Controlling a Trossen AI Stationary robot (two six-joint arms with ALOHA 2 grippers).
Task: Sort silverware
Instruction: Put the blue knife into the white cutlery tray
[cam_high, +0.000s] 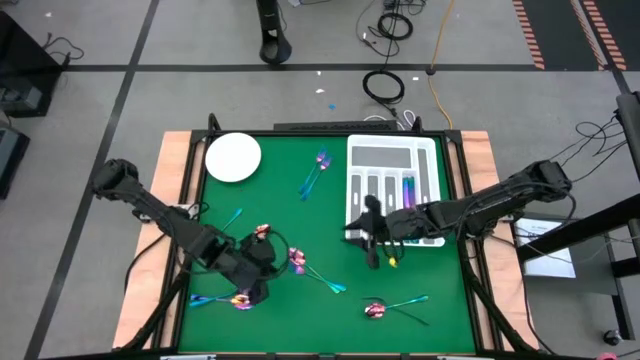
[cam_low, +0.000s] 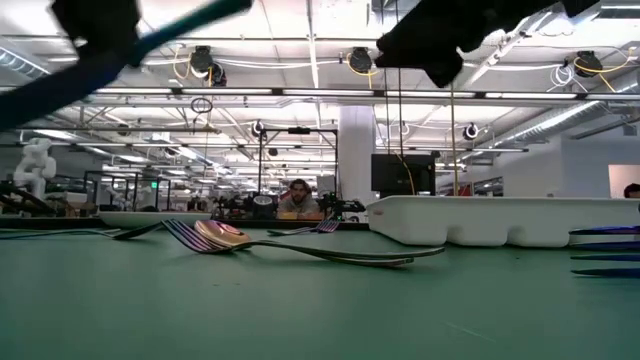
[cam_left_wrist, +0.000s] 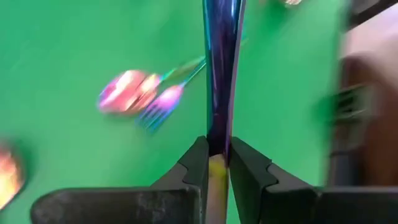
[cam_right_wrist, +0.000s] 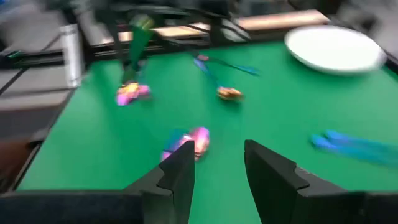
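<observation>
My left gripper (cam_high: 252, 280) is at the near left of the green mat, shut on a slim blue-purple piece of silverware (cam_left_wrist: 219, 74), which also shows slanted in the low view (cam_low: 170, 35). My right gripper (cam_right_wrist: 217, 155) is open and empty, over the mat by the near left corner of the white tray (cam_high: 352, 180). Several iridescent pieces lie flat on the mat: a pair at the far middle (cam_high: 315, 175), spoons (cam_high: 298, 258) near my left gripper, and one near the front edge (cam_high: 375, 310). Some pieces lie in a tray slot. My left gripper pinches the slim piece between its two fingers (cam_left_wrist: 249, 168), on a part near one end (cam_left_wrist: 217, 140). The piece runs on past the fingertips, in line with them. It is lifted clear of the mat and slanted. Which kind of piece it is, I cannot tell.
A round white plate (cam_high: 233, 157) sits at the mat's far left corner. The tray stands at the far right. A raised black frame (cam_high: 185, 180) borders the mat. Silverware lies on the mat between the two grippers (cam_high: 320, 230).
</observation>
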